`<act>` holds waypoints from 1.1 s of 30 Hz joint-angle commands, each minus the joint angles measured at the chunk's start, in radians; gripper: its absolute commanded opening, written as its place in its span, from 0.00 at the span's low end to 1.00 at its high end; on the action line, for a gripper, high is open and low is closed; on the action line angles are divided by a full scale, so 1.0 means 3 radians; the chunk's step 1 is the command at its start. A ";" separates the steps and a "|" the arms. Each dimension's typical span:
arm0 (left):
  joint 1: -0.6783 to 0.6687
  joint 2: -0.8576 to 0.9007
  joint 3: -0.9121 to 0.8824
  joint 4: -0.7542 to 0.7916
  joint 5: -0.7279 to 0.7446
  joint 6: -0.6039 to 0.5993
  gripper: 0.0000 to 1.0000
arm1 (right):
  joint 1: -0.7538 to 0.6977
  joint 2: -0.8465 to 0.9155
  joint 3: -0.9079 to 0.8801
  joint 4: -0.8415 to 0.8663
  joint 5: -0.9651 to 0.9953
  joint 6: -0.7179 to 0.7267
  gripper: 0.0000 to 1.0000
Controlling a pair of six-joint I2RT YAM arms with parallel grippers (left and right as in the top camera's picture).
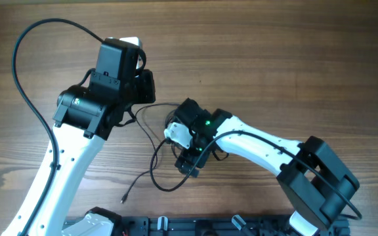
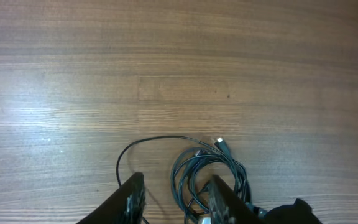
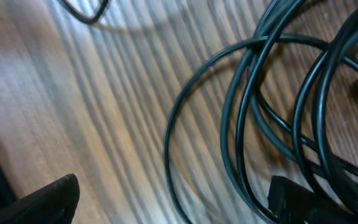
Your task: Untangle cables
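The cables are thin black cord lying on the wooden table between the two arms, with one plug tip trailing toward the front. In the left wrist view the coil lies on the table far below my right-hand finger. A single strand arcs past the other finger. My left gripper is partly open with some of the coil visible through the gap. My right gripper hovers low over the loops, open wide, with strands running between its fingers.
Both arms crowd the table's middle, the right arm's wrist just beside the left arm's wrist. A thick black arm cable loops at the left. A black rail runs along the front edge.
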 commanded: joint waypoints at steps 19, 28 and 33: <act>0.0019 0.0011 0.0005 0.0004 -0.0041 0.0066 0.36 | 0.0006 -0.0216 0.0168 0.0301 0.0852 0.0689 0.04; 0.0019 0.0013 0.0005 -0.0090 -0.0042 0.0067 0.37 | 0.0006 -0.0979 0.1481 0.0051 0.1649 0.0479 0.04; 0.0019 0.0013 0.0005 -0.0041 -0.0042 0.0067 0.36 | 0.0006 -0.1366 0.1481 0.0027 0.2579 0.0490 0.04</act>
